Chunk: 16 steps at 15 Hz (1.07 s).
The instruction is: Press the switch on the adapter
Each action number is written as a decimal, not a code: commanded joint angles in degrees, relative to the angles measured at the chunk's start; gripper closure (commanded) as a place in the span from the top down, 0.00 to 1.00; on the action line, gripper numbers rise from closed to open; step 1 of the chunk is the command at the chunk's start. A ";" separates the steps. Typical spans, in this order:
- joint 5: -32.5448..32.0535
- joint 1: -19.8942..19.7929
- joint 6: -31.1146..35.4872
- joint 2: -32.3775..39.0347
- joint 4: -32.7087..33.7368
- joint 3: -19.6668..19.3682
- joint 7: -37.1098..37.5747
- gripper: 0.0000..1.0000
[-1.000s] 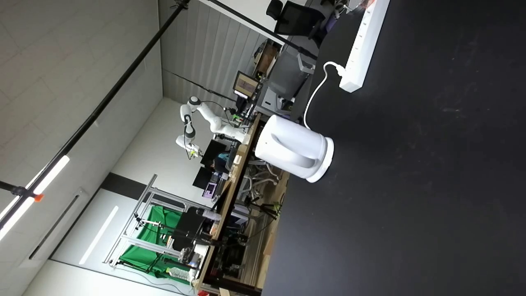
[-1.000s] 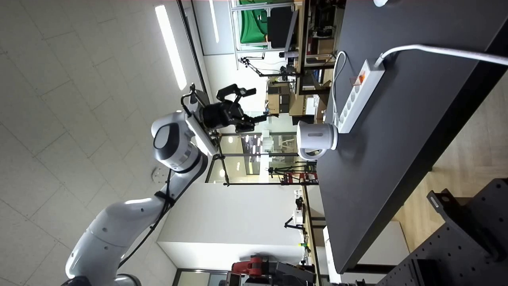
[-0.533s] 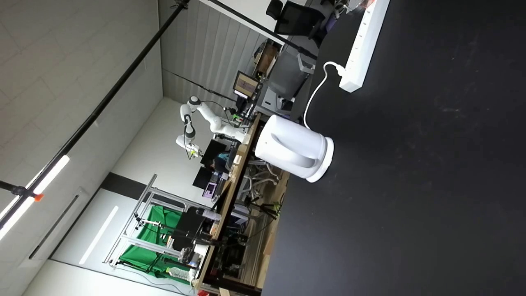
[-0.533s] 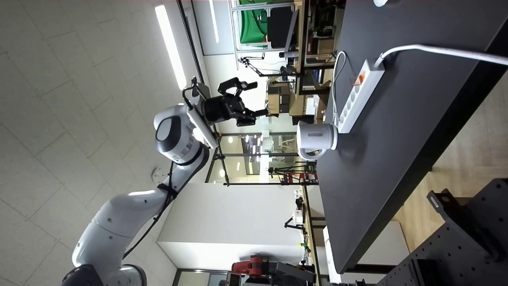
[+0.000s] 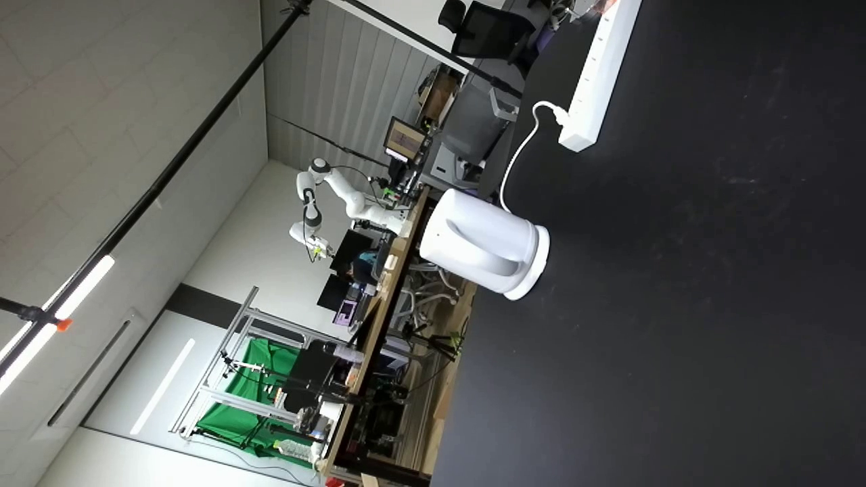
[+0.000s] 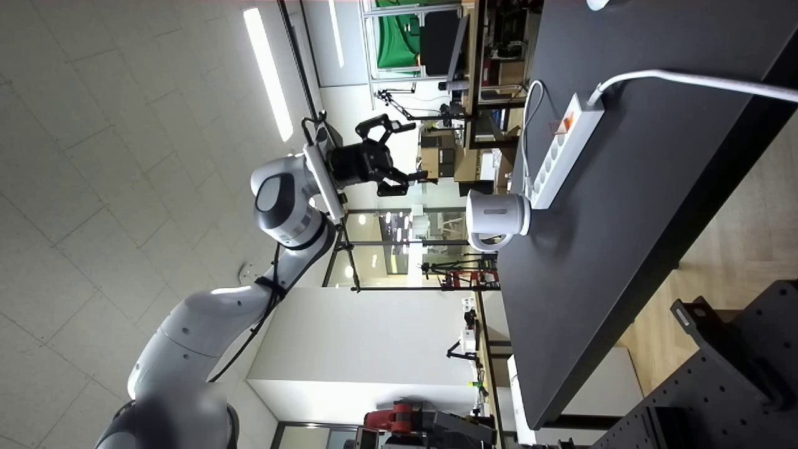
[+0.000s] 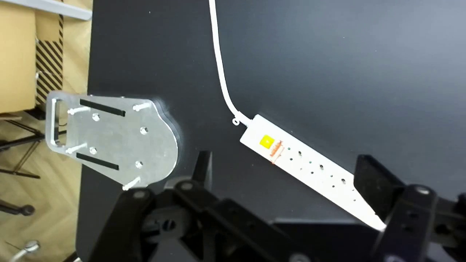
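As the wrist view shows you, the long, narrow white plastic adapter (image 7: 309, 171) lies on the smooth black desk (image 7: 327, 72), its long axis diagonal, square yellow switch (image 7: 267, 141) toward upper left. Your black end effector (image 6: 419, 151) hangs above, fingers spread.

White arm (image 6: 215, 315) slanted in from the lower left of an exterior view | black gripper (image 6: 414, 151) faced that view's right side | its two fingers (image 7: 376, 183) stood wide apart

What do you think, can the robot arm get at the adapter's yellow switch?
Likely yes: the yellow switch lies uncovered, the orange flap beside it, and the open jaws hang above the table.
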 commanded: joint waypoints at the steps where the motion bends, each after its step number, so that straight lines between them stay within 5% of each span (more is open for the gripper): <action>1: 2.05 -2.46 -3.48 7.95 10.59 0.03 -15.40 1.00; 10: 7.52 -8.45 -10.86 17.17 25.00 3.07 -51.53 1.00; 11: 5.85 -7.66 -7.12 15.05 20.80 1.93 -46.47 1.00; 16: 6.79 -7.78 -9.46 16.50 23.01 2.76 -50.38 1.00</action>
